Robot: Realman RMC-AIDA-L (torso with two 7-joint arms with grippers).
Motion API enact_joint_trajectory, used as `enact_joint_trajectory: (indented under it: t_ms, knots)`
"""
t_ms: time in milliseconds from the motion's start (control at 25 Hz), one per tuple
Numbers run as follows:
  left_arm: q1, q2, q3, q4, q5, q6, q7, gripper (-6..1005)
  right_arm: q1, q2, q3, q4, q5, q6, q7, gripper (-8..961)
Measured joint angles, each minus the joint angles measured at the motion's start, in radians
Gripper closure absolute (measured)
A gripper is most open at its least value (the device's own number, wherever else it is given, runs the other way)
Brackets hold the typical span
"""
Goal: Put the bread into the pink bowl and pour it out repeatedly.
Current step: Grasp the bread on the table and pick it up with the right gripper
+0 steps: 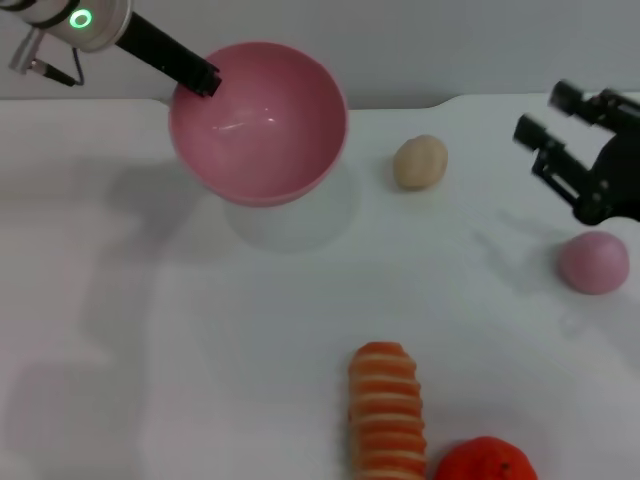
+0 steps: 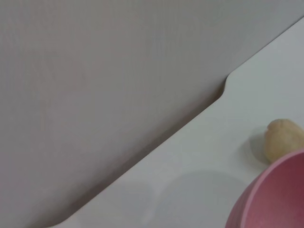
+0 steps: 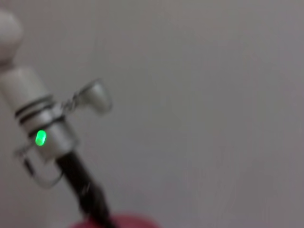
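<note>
The pink bowl (image 1: 260, 140) hangs above the white table at the back left, tilted with its empty inside facing me and its shadow beneath it. My left gripper (image 1: 203, 78) is shut on its far-left rim. The left wrist view catches only part of the bowl's rim (image 2: 278, 194). The bread (image 1: 386, 410), an orange and cream ridged roll, lies on the table at the front centre, outside the bowl. At the right side my right gripper (image 1: 545, 115) is held open and empty, far from the bread.
A small beige lump (image 1: 420, 162) sits right of the bowl. A pink dome-shaped lump (image 1: 593, 261) lies just below the right gripper. An orange fruit (image 1: 485, 462) lies just right of the bread. The table's back edge (image 2: 223, 90) has a notch.
</note>
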Motion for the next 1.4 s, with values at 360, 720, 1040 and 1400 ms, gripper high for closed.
enact_joint_trajectory:
  t_ms: [360, 720, 1040, 1400]
  knots:
    - [0.025, 0.016, -0.001, 0.005, 0.006, 0.006, 0.000, 957, 0.035, -0.002, 0.078, -0.360, -0.791, -0.081, 0.788, 517]
    - [0.025, 0.005, 0.002, 0.011, 0.008, 0.017, 0.044, 957, 0.307, -0.005, 0.122, -0.549, -1.211, -0.547, 1.150, 517]
    - [0.032, -0.004, 0.006, 0.011, 0.008, 0.024, 0.053, 958, 0.581, -0.001, 0.040, -0.522, -1.349, -0.779, 1.283, 496]
    - [0.048, -0.015, 0.004, 0.012, 0.007, 0.036, 0.064, 957, 0.749, 0.001, -0.038, -0.254, -1.366, -0.792, 1.306, 397]
